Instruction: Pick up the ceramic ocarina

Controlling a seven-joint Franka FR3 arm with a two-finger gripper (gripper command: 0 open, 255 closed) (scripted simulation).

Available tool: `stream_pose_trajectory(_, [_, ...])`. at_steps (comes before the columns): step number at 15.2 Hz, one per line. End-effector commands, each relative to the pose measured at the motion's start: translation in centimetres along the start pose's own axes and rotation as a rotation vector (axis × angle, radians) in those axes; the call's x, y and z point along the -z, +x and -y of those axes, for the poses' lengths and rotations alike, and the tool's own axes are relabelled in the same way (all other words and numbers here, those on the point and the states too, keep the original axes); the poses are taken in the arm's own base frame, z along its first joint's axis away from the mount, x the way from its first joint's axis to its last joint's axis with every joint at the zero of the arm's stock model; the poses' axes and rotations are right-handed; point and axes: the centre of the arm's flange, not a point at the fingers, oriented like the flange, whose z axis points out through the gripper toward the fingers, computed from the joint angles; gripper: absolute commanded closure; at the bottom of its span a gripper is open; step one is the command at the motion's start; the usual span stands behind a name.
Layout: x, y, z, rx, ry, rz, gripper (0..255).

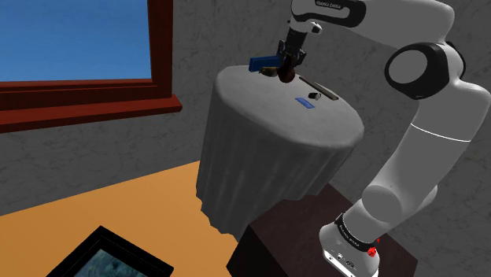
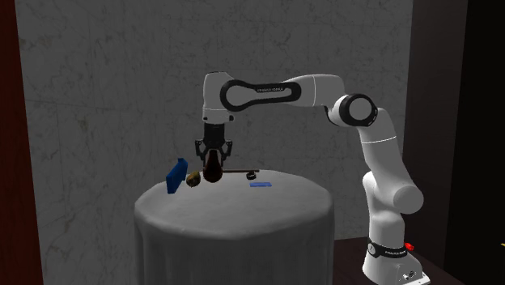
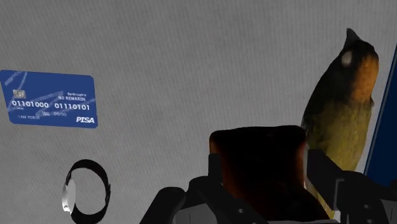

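Grey marbled wall backs the round table (image 2: 235, 235), which is draped in grey cloth; I'm reading it off my second exterior feed and working from that view's left. Nearest the left edge of the tabletop I see a blue box (image 2: 173, 176), and just beside it an olive-brown bird-shaped figure (image 2: 193, 180). Next comes the pincer (image 2: 213, 160), pointing straight down from the white arm (image 2: 275, 91) and pinching the dark reddish-brown ocarina (image 2: 212, 170). On my wrist feed the ocarina sits clasped in the pincer, with the bird figure close alongside it. I can't tell whether the ocarina touches the cloth or hangs just above it. Further right a thin dark bar (image 2: 237, 172) lies on the table, then a small dark ring (image 2: 252, 176), and just in front of that a blue bank card (image 2: 260, 185) lying flat. At the far right, the arm's base stands beside the table.
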Motion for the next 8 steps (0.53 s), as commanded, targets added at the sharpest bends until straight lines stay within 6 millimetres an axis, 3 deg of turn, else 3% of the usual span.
stream_pose_trajectory(1, [1.1,0.1,0.1,0.000,0.000,0.000,255])
stream_pose_trajectory(6, [3.7,0.5,0.2,0.000,0.000,0.000,255])
stream_pose_trajectory(8, [3.8,0.5,0.2,0.000,0.000,0.000,255])
